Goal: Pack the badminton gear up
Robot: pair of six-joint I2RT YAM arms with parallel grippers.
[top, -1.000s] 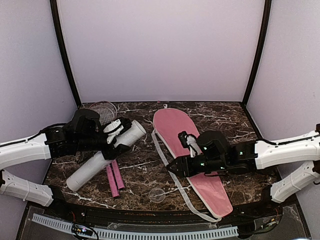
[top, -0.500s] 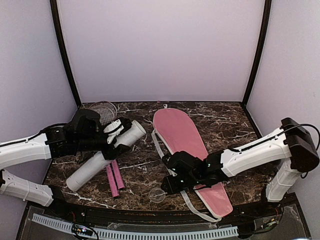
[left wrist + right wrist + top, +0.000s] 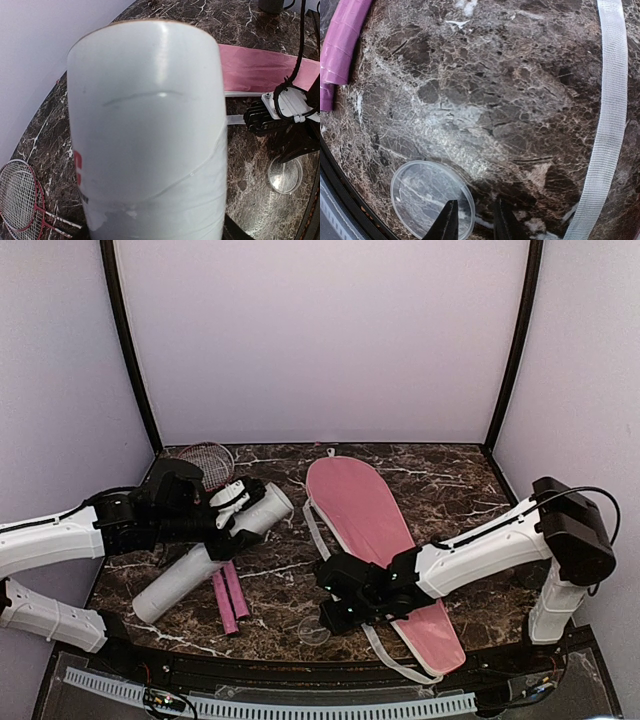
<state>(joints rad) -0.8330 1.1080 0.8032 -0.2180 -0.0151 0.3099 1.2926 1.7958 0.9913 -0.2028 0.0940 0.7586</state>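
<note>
The left gripper is clasping the white tube near its far end, one finger on each side of it. The tube is held up on a slant over the left of the dark marble table, its near end down by the left edge. In the left wrist view its white wall is filling most of the picture.

The two red-framed rackets are lying at the far left with their shafts passing under the tube. Their pink handles are sticking out towards the near edge.

The pink racket bag is lying flat in the middle, wide end far, narrow end near right. Its white strap is trailing along its left side.

The right gripper is reaching low over the near edge, just left of the bag's narrow end. Its fingers are standing at a narrow gap. They are straddling the right rim of a clear plastic lid lying flat on the marble, and neither finger is plainly pressing on it.
</note>
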